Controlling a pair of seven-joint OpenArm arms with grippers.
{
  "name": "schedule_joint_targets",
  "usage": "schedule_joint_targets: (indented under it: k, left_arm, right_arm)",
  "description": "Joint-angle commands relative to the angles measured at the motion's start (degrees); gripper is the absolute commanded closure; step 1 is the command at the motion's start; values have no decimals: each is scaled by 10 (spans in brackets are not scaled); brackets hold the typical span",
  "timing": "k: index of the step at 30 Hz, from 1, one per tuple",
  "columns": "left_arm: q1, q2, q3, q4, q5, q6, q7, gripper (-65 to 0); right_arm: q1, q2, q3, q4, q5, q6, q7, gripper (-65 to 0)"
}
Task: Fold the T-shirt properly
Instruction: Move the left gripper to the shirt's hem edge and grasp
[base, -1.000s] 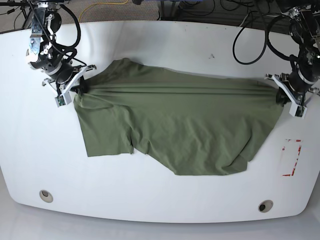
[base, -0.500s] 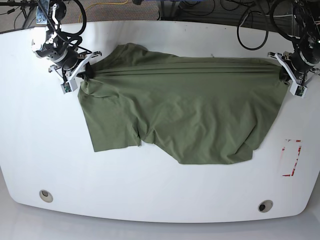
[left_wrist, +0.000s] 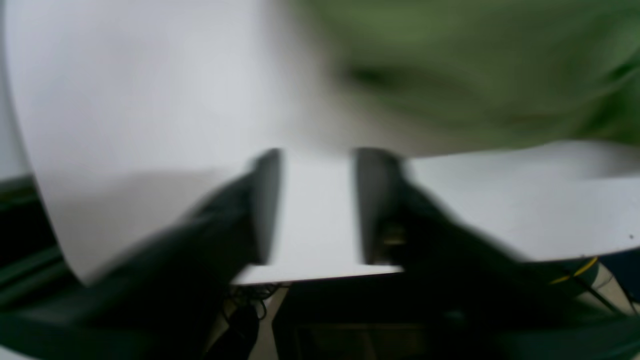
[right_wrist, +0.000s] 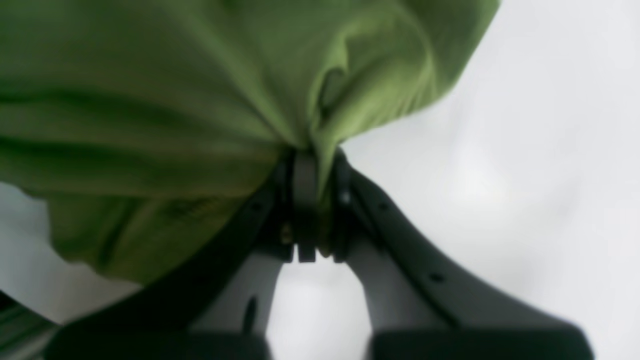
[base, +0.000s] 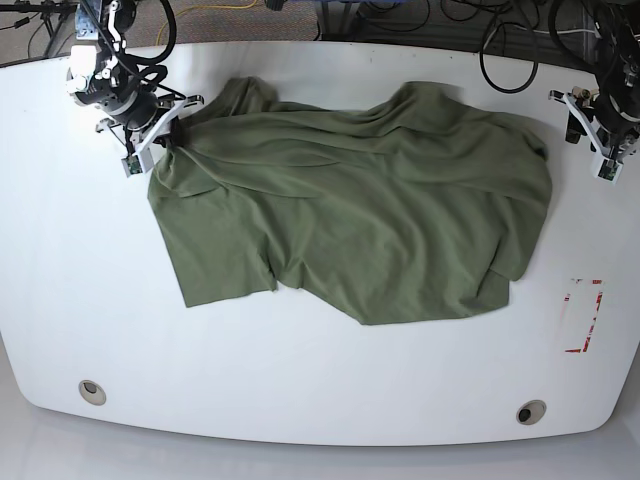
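Soft matt olive cloth T-shirt (base: 350, 215), smooth white slightly glossy table (base: 300, 390), black matt plastic right tool (right_wrist: 312, 210)

plain olive-green T-shirt (base: 350, 220), white table (base: 300, 380), red marking (base: 583, 315), black jaws

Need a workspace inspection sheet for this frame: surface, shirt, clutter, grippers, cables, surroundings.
Surface: white table, two round grommets near the front edge, red-marked label on the side of the left arm.
Job's things: olive-green T-shirt lies spread but wrinkled, not folded.
Clutter: nothing seen.
Grippers: right gripper is shut on a bunched edge of the T-shirt; left gripper is open with bare table between its fingers, clear of the cloth.
Cables: black cables loop over the table's far edge by the left arm; more run along the right arm.
Surroundings: dark floor and a yellow cable beyond the far edge.
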Motion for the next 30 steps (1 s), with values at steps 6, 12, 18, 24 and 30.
schedule_joint_targets:
  k: [6, 12, 18, 24, 30]
  left_arm:
    - [-60, -8, 0, 8, -9, -3, -4, -375]
    - [-158, -6, 1, 6, -9, -21, 44, -375]
    - [-256, -4, 20, -38, -4, -22, 60, -375]
    - [-353, -2, 60, -150, 29, -21, 58, -374]
    - [-430, 25, 87, -288, 85, -22, -11, -374]
  right_arm:
    - [1, 6, 6, 8, 6, -4, 9, -8]
    - [3, 6, 6, 8, 6, -4, 10, -8]
    - [6, 6, 6, 9, 6, -4, 11, -8]
    - [16, 5, 6, 6, 5, -5, 11, -8]
    - [23, 5, 6, 6, 5, -5, 11, -8]
